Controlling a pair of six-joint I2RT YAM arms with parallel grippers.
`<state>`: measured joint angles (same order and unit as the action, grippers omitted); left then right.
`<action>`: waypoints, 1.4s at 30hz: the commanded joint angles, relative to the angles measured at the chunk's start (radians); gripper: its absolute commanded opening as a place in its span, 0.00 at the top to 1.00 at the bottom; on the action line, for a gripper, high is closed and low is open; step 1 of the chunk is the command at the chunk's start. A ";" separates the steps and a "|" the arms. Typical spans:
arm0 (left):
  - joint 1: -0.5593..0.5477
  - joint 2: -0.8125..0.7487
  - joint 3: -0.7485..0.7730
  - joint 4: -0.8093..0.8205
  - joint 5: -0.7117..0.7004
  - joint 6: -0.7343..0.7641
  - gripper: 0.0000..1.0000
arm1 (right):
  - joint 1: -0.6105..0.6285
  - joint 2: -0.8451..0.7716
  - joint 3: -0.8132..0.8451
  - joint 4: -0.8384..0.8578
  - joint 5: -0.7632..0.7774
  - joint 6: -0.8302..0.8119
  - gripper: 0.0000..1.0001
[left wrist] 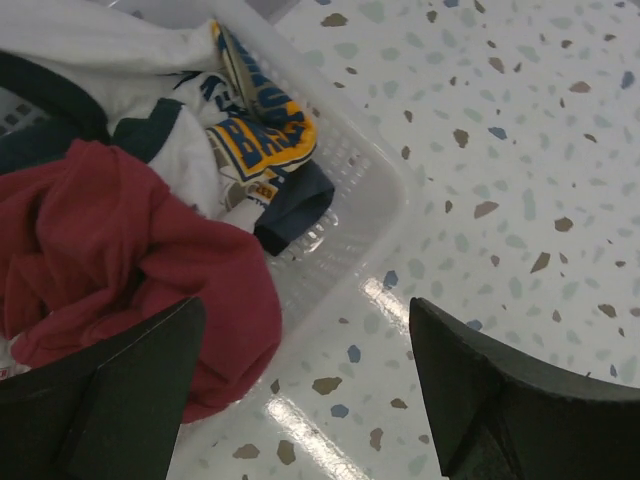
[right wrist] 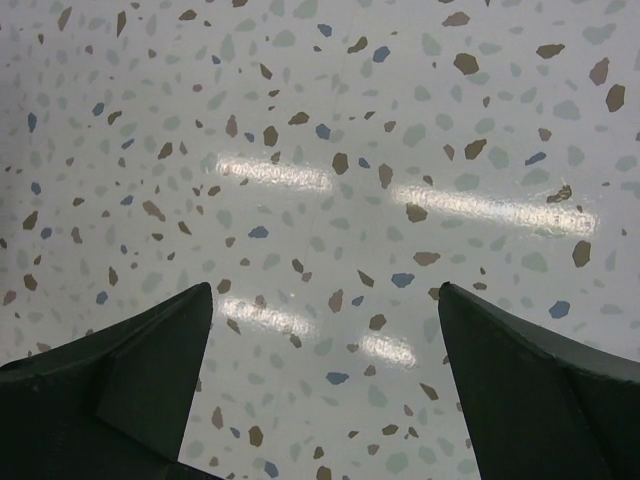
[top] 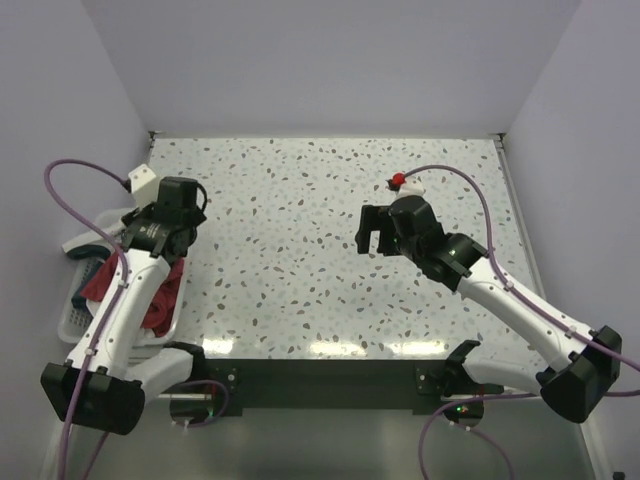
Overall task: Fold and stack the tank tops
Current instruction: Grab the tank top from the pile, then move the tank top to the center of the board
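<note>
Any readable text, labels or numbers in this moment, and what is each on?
On the white tank top, crumpled in the basket: blue-and-yellow block lettering, possibly "BA"; the rest is too folded to read.
On the dark red tank top: none.
Elsewhere: none.

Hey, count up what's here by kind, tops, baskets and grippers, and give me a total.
Tops: 2, red top and white top
Baskets: 1, basket
Grippers: 2, left gripper and right gripper
Total: 5

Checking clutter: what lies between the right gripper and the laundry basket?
Nothing: bare speckled tabletop separates right gripper and basket, seen from top external view.
</note>
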<state>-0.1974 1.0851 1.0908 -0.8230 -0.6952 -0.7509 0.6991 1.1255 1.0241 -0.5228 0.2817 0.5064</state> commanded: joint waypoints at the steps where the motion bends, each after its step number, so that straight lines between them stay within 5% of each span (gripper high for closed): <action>1: 0.108 -0.010 0.009 -0.065 -0.096 -0.045 0.12 | -0.003 0.013 -0.004 0.047 -0.073 0.023 0.01; 9: 0.274 0.094 -0.107 -0.011 0.019 -0.094 0.12 | -0.003 0.037 -0.012 0.046 -0.084 0.029 0.01; 13: 0.282 0.139 -0.138 0.024 0.054 -0.120 0.23 | -0.003 0.051 -0.012 0.044 -0.084 0.035 0.01; 17: 0.282 0.156 -0.146 0.041 0.074 -0.120 0.55 | -0.001 0.060 -0.009 0.041 -0.081 0.041 0.02; 18: 0.282 0.151 -0.129 0.041 0.071 -0.104 0.74 | -0.003 0.059 -0.010 0.041 -0.079 0.043 0.02; 21: 0.282 0.110 -0.039 0.009 0.039 -0.052 0.99 | -0.001 0.060 -0.002 0.038 -0.067 0.040 0.02; 26: 0.282 0.018 0.127 -0.016 0.017 0.039 1.00 | -0.001 0.074 0.037 0.029 -0.056 0.030 0.02; 32: 0.276 0.002 0.323 0.022 0.172 0.146 1.00 | -0.001 0.103 0.091 0.027 -0.046 0.026 0.02; 42: -0.070 0.110 0.561 0.051 0.263 0.162 1.00 | -0.004 0.114 0.162 0.012 0.025 0.020 0.02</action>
<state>-0.1787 1.1667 1.5833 -0.8272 -0.5011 -0.6155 0.6991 1.2446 1.1343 -0.5087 0.2459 0.5358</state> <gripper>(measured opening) 0.066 0.985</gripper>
